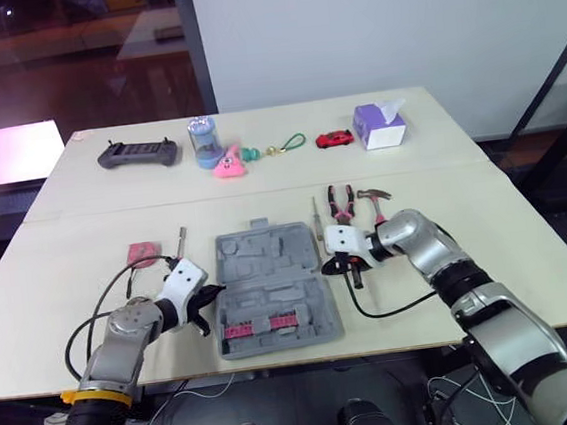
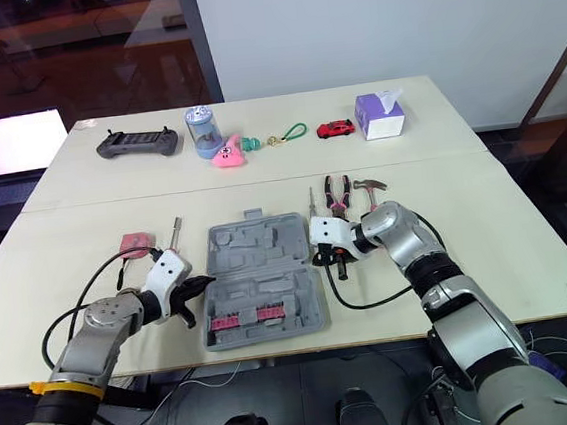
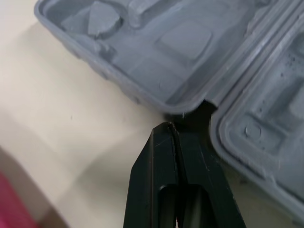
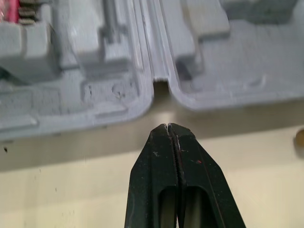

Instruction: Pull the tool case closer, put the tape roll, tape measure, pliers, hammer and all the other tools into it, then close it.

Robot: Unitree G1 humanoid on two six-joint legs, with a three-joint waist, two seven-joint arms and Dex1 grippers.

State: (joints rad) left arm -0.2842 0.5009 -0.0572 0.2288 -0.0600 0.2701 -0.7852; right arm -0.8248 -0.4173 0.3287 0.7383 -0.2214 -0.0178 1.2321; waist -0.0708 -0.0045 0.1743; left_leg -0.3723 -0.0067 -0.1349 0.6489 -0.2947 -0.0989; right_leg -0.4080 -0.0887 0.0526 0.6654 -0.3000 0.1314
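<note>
The tool case (image 1: 271, 289) lies open at lower centre, holding only two pink bit strips (image 1: 262, 325). The left gripper (image 3: 170, 126) and right gripper (image 4: 167, 126), fingers pressed together and empty, sit at its side hinge notches. The pliers (image 1: 341, 204) and hammer (image 1: 373, 198) lie outside, to its upper right, so loading and closing are not yet done.

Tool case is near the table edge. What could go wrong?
The tool case sits near the front edge of the table, so pulling it closer might tip it off. The left gripper and right gripper are shut beside its hinge notches, not clamped on, so it could twist.
</note>
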